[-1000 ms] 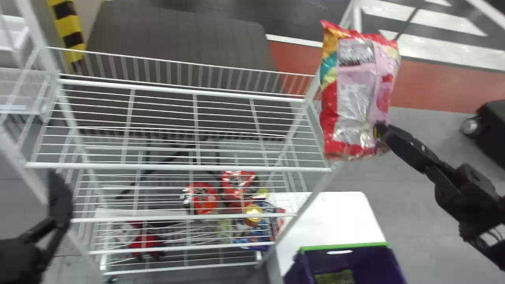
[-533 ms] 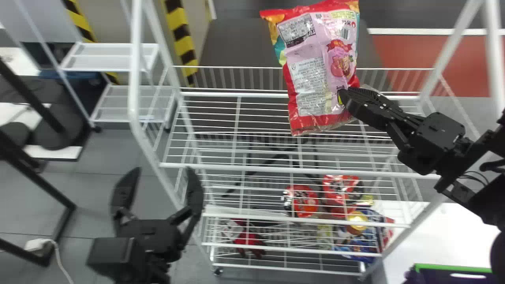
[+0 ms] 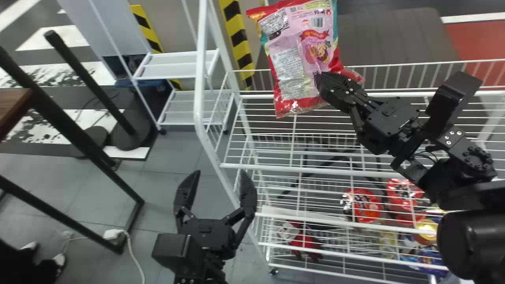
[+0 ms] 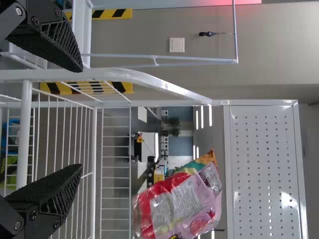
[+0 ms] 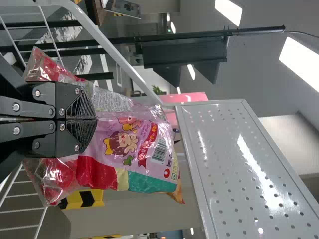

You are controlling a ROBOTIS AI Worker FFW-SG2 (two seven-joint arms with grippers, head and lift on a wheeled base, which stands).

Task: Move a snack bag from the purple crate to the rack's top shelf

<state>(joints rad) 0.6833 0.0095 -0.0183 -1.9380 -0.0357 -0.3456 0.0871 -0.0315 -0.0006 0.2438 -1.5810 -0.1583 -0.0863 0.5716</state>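
The right gripper (image 3: 321,85) is shut on the red and pink snack bag (image 3: 294,55), which it holds upright above the left part of the rack's top wire shelf (image 3: 335,146). In the right wrist view, the right gripper (image 5: 95,119) pinches the snack bag (image 5: 129,144) with its fingers together. My left gripper (image 3: 216,177) stands open with nothing between its fingers, beside the rack's front left post. In the left wrist view, the left gripper (image 4: 82,118) is spread apart and the snack bag (image 4: 182,201) hangs farther off.
White posts (image 3: 200,79) and a back rail (image 3: 375,94) frame the rack. Lower shelves carry red packages (image 3: 363,205) and a red plush toy (image 3: 302,240). A black-legged table (image 3: 71,118) and a small white cart (image 3: 179,106) stand to the left.
The head view has swung left, bringing the left gripper fully into sight. The right gripper has carried the snack bag leftward, from beside the rack's right end to over its left part.
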